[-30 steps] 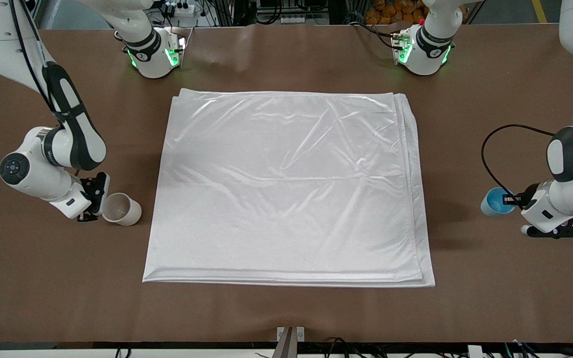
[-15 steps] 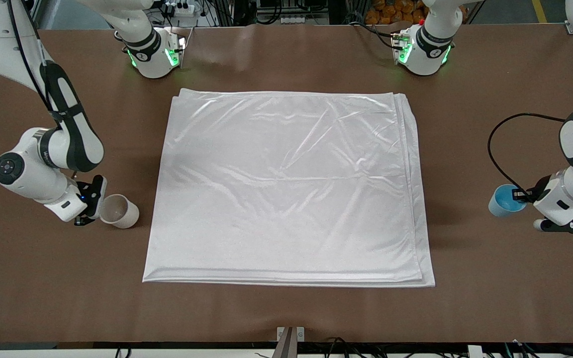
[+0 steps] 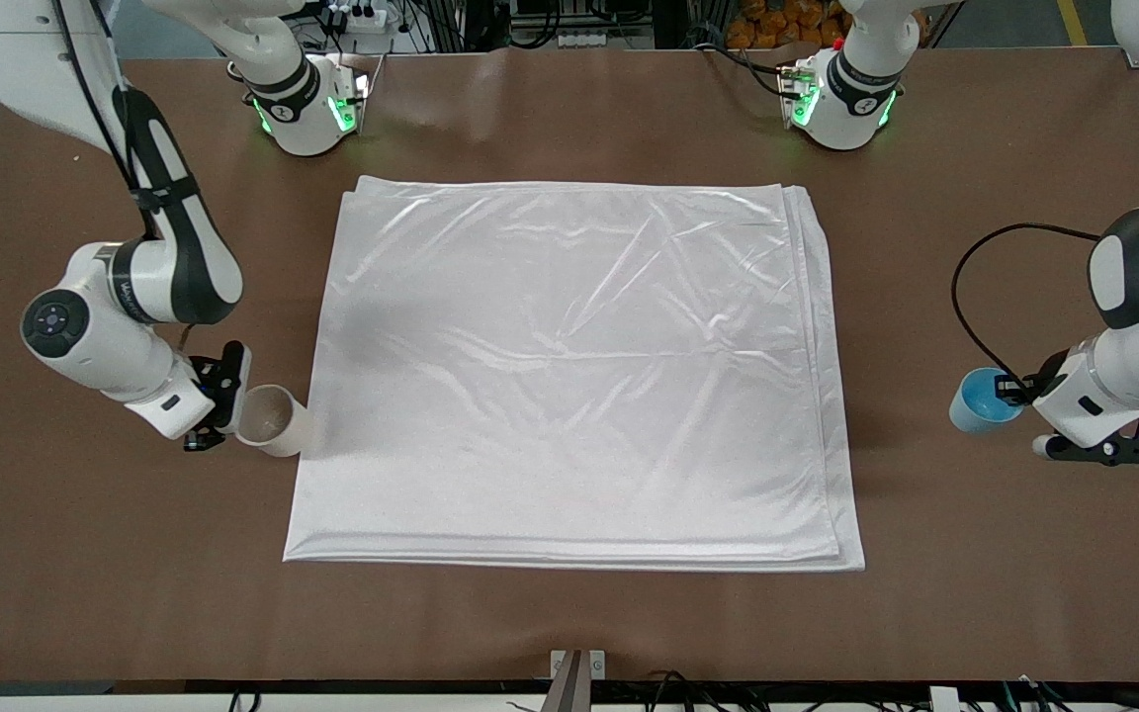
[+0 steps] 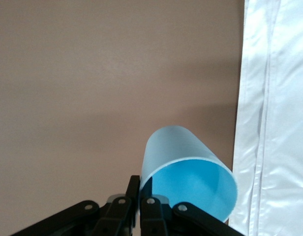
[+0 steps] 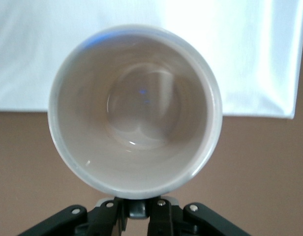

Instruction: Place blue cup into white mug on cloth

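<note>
Over brown table [image 3: 569, 613] we hold white mug [image 3: 271, 421] clamped in our right gripper [image 3: 223, 405] at cloth [image 3: 569, 376] edge, left gripper [image 3: 1014, 391] pinching blue cup [image 3: 975, 400].

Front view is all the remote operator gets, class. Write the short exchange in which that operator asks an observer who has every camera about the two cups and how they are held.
Operator: Is anything inside the white mug?
Observer: No. The right wrist view looks straight into the white mug, and it is empty. The right gripper holds it at the edge of the cloth.
Operator: How does the left arm hold the blue cup?
Observer: The left gripper pinches the wall of the blue cup at its rim. The cup is tilted, with bare table under it and the cloth's layered edge beside it.
</note>
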You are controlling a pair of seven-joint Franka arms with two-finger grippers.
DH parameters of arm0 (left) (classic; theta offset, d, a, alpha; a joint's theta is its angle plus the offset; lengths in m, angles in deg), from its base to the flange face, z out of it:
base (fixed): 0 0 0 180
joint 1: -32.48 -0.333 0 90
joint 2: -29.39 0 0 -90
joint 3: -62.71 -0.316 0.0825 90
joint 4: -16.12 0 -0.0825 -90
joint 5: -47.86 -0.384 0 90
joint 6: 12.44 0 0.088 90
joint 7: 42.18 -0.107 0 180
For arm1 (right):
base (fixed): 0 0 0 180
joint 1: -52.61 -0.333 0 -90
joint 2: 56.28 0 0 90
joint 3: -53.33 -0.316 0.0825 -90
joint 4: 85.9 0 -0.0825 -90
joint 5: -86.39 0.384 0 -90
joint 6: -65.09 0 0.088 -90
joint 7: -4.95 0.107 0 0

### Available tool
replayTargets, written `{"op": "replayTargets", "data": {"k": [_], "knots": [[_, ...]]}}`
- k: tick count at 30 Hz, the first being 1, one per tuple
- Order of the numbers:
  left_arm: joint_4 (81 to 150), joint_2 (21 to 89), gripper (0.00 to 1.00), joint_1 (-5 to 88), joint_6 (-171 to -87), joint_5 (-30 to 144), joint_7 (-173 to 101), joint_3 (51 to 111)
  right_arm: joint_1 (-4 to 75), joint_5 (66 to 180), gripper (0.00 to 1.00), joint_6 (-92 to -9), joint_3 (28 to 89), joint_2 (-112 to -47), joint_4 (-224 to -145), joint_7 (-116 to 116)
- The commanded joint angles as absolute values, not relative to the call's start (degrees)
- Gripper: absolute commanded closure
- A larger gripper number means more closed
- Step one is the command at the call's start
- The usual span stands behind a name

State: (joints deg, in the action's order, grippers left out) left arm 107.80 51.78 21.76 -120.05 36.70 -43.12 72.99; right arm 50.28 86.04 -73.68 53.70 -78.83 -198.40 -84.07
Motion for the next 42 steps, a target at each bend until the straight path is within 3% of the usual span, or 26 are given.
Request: {"op": "replayTargets", "data": {"k": [1,11,20,30,42], "knots": [[108.2,50.8,1.00,21.5,-119.3,38.1,-40.5,74.7,45.4,86.1,1.00,-71.4,53.9,-77.6,-198.2,-78.4],[108.3,50.8,1.00,21.5,-119.1,38.5,-35.9,78.3,34.5,86.0,1.00,-71.1,53.9,-77.7,-195.5,-66.2],[108.5,51.0,1.00,21.5,-117.2,38.7,-31.3,82.8,26.1,85.5,1.00,-65.7,54.0,-79.2,-190.4,-56.2],[108.2,51.3,1.00,21.6,-115.2,42.1,-23.1,88.4,18.3,85.3,1.00,-66.4,54.0,-83.8,-187.4,-48.9],[108.4,51.7,1.00,24.8,-115.1,44.0,-17.0,89.6,12.8,85.4,1.00,-67.3,54.0,-90.7,-182.5,-41.7]]}}
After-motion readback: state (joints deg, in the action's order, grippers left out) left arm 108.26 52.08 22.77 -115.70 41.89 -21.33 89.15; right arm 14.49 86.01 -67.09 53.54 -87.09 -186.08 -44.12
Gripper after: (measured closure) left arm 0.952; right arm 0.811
